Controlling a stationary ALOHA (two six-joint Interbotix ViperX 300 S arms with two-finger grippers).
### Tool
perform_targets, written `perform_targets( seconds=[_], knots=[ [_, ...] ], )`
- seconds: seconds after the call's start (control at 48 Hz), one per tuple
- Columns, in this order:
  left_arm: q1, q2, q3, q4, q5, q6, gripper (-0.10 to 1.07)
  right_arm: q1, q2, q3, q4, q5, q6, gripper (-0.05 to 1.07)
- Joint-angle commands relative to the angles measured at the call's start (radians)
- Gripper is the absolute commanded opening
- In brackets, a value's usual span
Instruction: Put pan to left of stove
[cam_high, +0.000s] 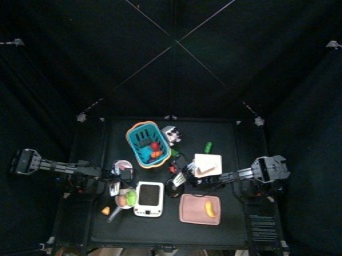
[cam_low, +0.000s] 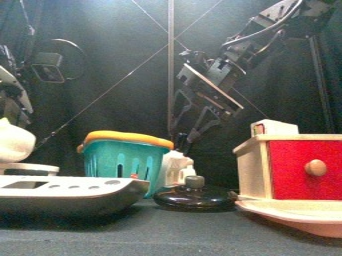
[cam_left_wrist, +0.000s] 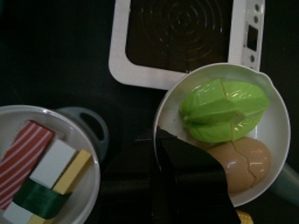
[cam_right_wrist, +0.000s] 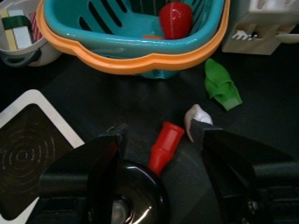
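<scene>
Gripping the pan by its rim, the left claw sits beside the stove; right claw hangs open.

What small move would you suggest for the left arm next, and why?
Probably set the pan down where it is and open the left gripper: its jaws seem clamped on the pan's rim, and in the top view the pan already sits just left of the stove.
</scene>
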Motion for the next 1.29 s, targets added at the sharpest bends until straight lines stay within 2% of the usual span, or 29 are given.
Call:
perform_targets(
  seconds=[0.0, 0.375, 0.667, 0.958, 1.271],
  knots=[
    [-0.009, -0.002, -0.002, -0.017, 0.009, -0.002, 0.41, -0.008, -0.017, -0.017, 0.005, -0.003, 0.0, 0.92],
    [-0.006, 0.014, 0.012, -0.064, 0.023, -0.003, 0.41, -0.012, -0.012, -0.023, 0.005, -0.018, 0.0, 0.92],
    [0.008, 0.106, 0.003, -0.072, 0.005, -0.002, 0.41, -0.012, -0.012, -0.021, 0.005, -0.018, 0.0, 0.92],
    [0.011, 0.163, -0.008, -0.066, -0.115, -0.002, 0.41, -0.012, -0.012, -0.021, 0.005, -0.017, 0.0, 0.92],
    [0.008, 0.244, -0.032, -0.067, -0.135, 0.0, 0.41, -0.012, -0.012, -0.021, 0.005, -0.017, 0.0, 0.92]
  ],
)
